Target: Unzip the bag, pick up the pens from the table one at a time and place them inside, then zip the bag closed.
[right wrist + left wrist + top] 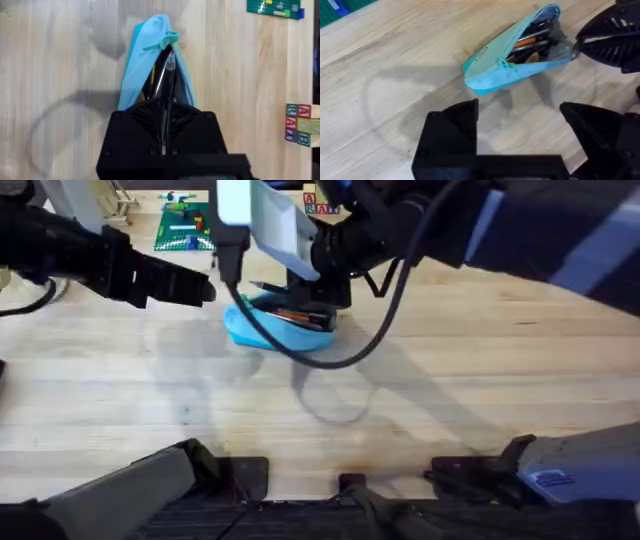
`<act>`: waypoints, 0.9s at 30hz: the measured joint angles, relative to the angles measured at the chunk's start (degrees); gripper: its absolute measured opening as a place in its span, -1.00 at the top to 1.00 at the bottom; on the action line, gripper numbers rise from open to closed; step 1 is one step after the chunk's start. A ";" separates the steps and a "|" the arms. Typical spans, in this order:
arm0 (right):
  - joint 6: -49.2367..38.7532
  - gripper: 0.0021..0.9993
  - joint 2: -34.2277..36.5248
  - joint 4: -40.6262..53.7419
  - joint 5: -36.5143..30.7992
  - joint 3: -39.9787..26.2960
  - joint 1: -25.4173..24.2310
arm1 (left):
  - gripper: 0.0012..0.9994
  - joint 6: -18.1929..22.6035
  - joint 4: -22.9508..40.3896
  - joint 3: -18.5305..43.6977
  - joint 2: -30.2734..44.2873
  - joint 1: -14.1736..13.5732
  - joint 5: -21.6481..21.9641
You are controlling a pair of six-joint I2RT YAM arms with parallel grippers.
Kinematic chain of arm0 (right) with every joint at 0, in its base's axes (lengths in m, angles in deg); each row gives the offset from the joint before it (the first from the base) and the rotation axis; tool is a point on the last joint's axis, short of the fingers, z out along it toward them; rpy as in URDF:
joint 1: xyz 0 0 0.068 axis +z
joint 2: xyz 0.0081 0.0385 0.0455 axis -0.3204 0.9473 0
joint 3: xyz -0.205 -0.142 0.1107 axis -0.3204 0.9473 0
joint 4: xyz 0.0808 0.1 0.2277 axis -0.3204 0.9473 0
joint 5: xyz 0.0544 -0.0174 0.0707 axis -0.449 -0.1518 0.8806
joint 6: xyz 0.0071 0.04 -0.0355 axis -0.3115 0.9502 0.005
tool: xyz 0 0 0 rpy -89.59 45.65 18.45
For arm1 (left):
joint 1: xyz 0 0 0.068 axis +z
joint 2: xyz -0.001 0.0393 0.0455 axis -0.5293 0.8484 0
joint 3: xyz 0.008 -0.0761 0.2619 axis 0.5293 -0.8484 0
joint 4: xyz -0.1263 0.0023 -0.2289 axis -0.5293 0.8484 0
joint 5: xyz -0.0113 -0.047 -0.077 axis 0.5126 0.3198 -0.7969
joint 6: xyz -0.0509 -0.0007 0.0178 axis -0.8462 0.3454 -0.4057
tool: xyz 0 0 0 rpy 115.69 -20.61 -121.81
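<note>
Right wrist view puts your right gripper (165,112) closed on a pale pen (167,75) aimed along the open bag's (137,60) long axis on the table (50,60), while the left gripper (520,120) hangs open just beside it.

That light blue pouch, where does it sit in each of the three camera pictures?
Overhead: the bag lies upper middle on the table, partly under the right gripper.
Left wrist: upper right of centre, open, pens showing inside.
Right wrist: top centre, running under the gripper's fingers.
Shared landmark: the green baseplate, at a corner in both wrist views.
</note>
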 joint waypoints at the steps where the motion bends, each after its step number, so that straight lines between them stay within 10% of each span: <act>1: 0.00 0.94 0.38 -0.07 0.79 0.00 -0.43 | -0.99 0.00 0.02 0.00 0.00 0.00 0.00; 27: 0.04 0.94 9.31 -2.95 5.47 0.00 -2.59 | -0.99 0.00 0.02 0.00 0.00 0.00 0.02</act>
